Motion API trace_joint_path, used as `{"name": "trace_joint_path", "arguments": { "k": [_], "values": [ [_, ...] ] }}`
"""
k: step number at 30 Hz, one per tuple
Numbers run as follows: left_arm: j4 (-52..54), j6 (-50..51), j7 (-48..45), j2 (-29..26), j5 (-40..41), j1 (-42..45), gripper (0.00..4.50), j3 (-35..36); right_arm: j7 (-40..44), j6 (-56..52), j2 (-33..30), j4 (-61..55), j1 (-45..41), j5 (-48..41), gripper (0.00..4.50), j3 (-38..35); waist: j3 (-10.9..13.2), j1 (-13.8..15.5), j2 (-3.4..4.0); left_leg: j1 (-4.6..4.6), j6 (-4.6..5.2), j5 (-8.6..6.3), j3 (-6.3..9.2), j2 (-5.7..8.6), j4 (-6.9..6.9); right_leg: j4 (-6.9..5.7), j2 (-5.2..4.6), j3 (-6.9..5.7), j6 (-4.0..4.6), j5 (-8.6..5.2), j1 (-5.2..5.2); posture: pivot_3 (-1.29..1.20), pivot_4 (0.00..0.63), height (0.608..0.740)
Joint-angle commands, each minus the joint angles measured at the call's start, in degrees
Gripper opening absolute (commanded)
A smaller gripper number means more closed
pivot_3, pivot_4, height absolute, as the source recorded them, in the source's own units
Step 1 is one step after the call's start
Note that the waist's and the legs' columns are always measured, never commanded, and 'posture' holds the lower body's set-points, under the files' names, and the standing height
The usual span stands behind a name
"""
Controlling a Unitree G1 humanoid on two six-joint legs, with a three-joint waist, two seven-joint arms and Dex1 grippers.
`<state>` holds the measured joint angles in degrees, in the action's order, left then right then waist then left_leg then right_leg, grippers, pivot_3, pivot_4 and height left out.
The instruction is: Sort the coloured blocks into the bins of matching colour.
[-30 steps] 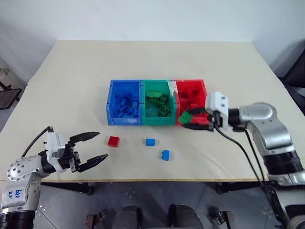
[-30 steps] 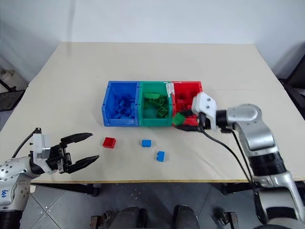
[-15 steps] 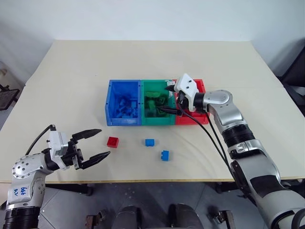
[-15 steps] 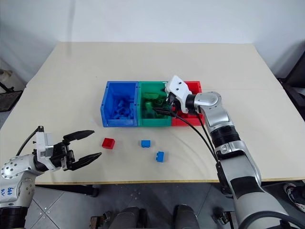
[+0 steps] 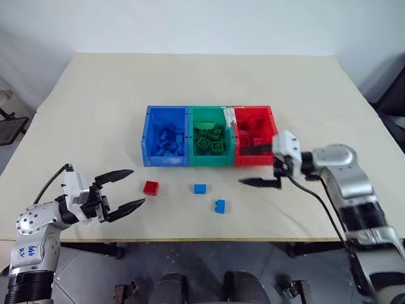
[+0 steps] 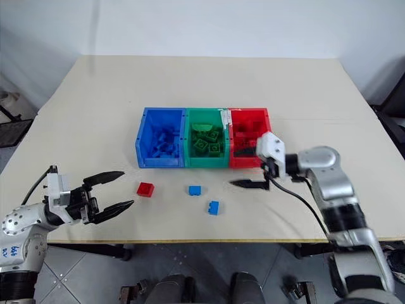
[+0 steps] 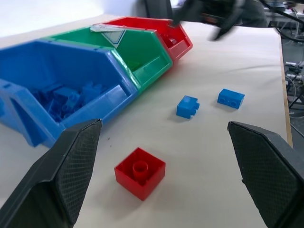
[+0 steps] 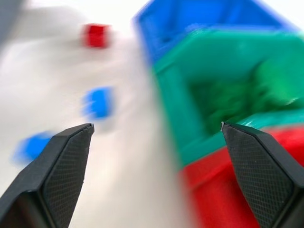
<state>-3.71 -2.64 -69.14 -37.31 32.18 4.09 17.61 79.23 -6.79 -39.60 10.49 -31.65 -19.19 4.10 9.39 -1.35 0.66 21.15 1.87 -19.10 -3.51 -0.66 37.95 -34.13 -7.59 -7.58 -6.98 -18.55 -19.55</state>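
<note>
**Three blocks left on the table, both sets of jaws empty**

My right gripper (image 5: 258,166) stands spread wide with nothing between its fingers, hanging just in front of the red bin (image 5: 269,114), pointing across toward my left. My left gripper (image 5: 124,189) is equally wide open and empty, level, aimed at the red block (image 5: 150,187), which lies just ahead of its tips on the table (image 5: 95,107).

Two blue blocks are loose as well: the nearer blue block (image 5: 219,206) and the farther blue block (image 5: 200,189) both sit ahead of my right tips, between my two grippers, a little apart from each other.

My judgement is that the next pick is one of these three. To do it well I should bring the jaws down so the block sits centred between the fingers, square to its flat sides rather than its corners, and close only once both pads bracket it. The red block sits upside down and slightly turned, so I should roll to match it first.

The blue bin (image 5: 149,136) holds a heap of blue blocks, the green bin (image 5: 212,159) several green ones, and the red bin some red ones. The three bins are joined in a row, beyond all the loose blocks.
</note>
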Motion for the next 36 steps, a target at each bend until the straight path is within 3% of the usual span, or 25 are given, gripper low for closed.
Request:
{"name": "trace_joint_path", "arguments": {
  "k": [1,8,16,24,29,36],
  "values": [
    [-0.46,-0.89,-1.2,-1.02,0.06,0.33,4.5,0.64,0.83,0.77,-3.83,-3.64,4.65,-1.64,4.46,-4.03,0.0,-0.09,0.0,0.0,0.0,0.0,-0.05,0.0,-0.01,0.09,0.0,0.0,0.0,0.0,0.03,0.0,0.15,0.74],
    [-2.67,-1.37,-3.05,-2.9,0.3,-0.93,4.5,2.65,2.41,1.14,-11.93,-4.25,13.93,-2.77,4.46,-10.23,0.01,-0.09,0.02,-0.02,-0.01,0.0,-0.19,-0.07,-0.03,0.15,0.01,0.03,0.0,0.0,0.0,0.0,0.15,0.74],
    [-3.24,-1.77,-2.77,-2.7,-0.27,0.3,4.5,2.12,-0.47,-0.51,-11.27,-8.32,14.86,-2.4,4.46,-9.18,0.01,-0.08,0.02,-0.05,-0.01,0.0,-0.2,-0.1,-0.02,0.21,-0.03,0.05,0.0,0.0,0.04,0.0,0.15,0.74],
    [-1.52,-1.7,-1.99,-1.96,-0.07,-0.51,4.5,1.97,-7.77,-7.33,-1.83,-19.38,13.0,0.03,4.46,2.5,0.0,-0.12,0.0,-0.04,-0.03,-0.01,-0.13,-0.11,-0.01,0.18,-0.04,0.05,0.0,0.0,0.01,0.0,0.15,0.74],
    [0.14,-1.44,-1.11,-1.79,0.12,-2.05,4.5,2.37,-11.14,-11.32,3.51,-16.42,9.17,3.11,4.46,8.86,0.0,-0.08,-0.01,-0.03,-0.03,-0.02,-0.13,-0.06,-0.01,0.15,-0.05,0.05,0.0,0.0,0.0,0.0,0.15,0.74],
    [1.71,-1.41,-0.07,-2.04,0.4,-3.74,4.5,3.25,-11.41,-5.67,6.97,-11.05,8.17,7.74,4.46,13.43,-0.01,-0.1,-0.02,0.0,-0.02,-0.02,-0.04,-0.04,-0.01,0.13,-0.05,0.04,0.0,0.0,-0.01,0.0,0.15,0.74]
  ]
}}
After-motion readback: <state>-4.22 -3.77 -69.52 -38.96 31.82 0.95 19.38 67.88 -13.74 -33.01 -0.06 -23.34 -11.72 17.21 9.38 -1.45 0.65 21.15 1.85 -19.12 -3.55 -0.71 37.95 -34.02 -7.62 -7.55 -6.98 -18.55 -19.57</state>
